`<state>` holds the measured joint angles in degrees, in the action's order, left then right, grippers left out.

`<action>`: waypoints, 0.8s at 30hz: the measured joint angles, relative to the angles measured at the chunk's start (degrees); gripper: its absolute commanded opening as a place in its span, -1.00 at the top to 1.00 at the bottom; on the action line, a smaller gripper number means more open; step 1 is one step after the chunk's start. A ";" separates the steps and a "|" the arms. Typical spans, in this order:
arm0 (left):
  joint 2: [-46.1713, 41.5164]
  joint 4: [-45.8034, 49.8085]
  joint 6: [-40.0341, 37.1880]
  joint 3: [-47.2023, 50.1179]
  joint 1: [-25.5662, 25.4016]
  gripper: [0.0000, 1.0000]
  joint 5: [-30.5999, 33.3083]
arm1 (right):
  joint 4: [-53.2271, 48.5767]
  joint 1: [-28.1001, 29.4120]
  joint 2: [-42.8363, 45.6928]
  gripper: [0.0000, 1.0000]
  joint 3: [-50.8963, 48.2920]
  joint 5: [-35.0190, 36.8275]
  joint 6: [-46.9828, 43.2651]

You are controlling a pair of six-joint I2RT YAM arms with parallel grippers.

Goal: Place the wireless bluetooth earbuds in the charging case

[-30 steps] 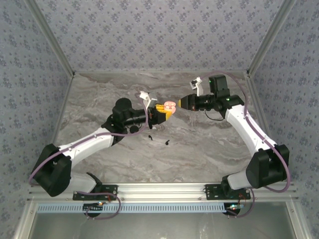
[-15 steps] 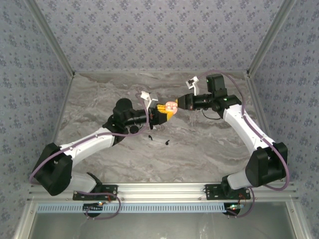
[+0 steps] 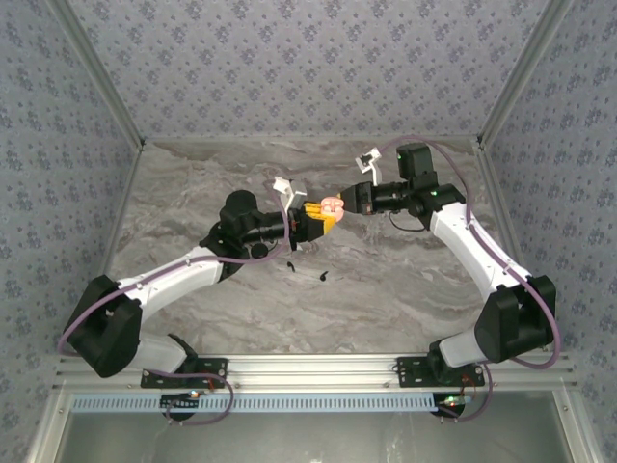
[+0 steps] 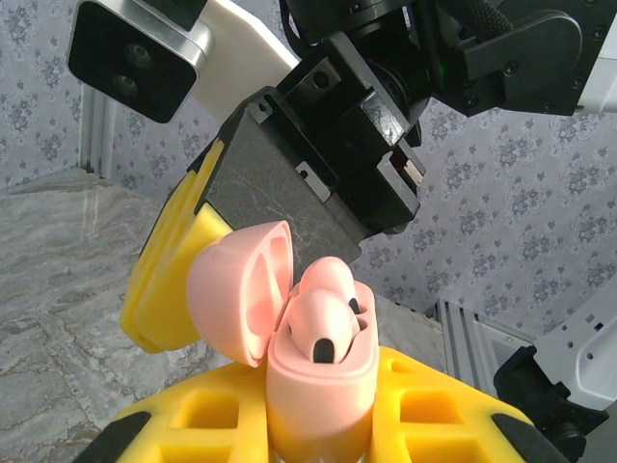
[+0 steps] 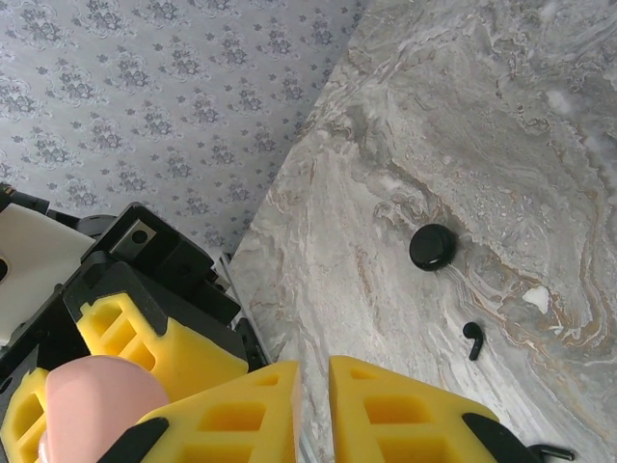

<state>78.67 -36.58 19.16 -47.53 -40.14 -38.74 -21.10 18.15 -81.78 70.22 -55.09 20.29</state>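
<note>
My left gripper is shut on the pink charging case, holding it upright above the table. Its lid stands open to the left. Two pale pink wireless bluetooth earbuds sit in the case's wells, heads showing. My right gripper hangs just right of the case with only a narrow slit between its yellow fingers, holding nothing. One of those fingers is right behind the lid; I cannot tell whether it touches it. The case's pink edge shows in the right wrist view.
Two black earbuds lie on the marble table below the grippers, one also in the right wrist view as a black earbud. A round black case lies by the left arm. Patterned walls enclose the table.
My right gripper has moved left and come up against the case's open lid. The left gripper and the case have stayed put.
</note>
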 measured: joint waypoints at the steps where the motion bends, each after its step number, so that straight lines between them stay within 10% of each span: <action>1: 0.17 -0.26 0.02 0.00 0.00 0.61 0.00 | 0.04 -0.02 0.11 0.67 0.00 0.13 0.00; 24: 3.10 8.87 1.73 -3.13 0.02 0.60 8.50 | -4.94 -0.57 4.28 0.67 -1.31 17.70 -2.14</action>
<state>81.78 -27.70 20.88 -50.65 -40.12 -30.24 -26.04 17.58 -77.49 68.90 -37.39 18.15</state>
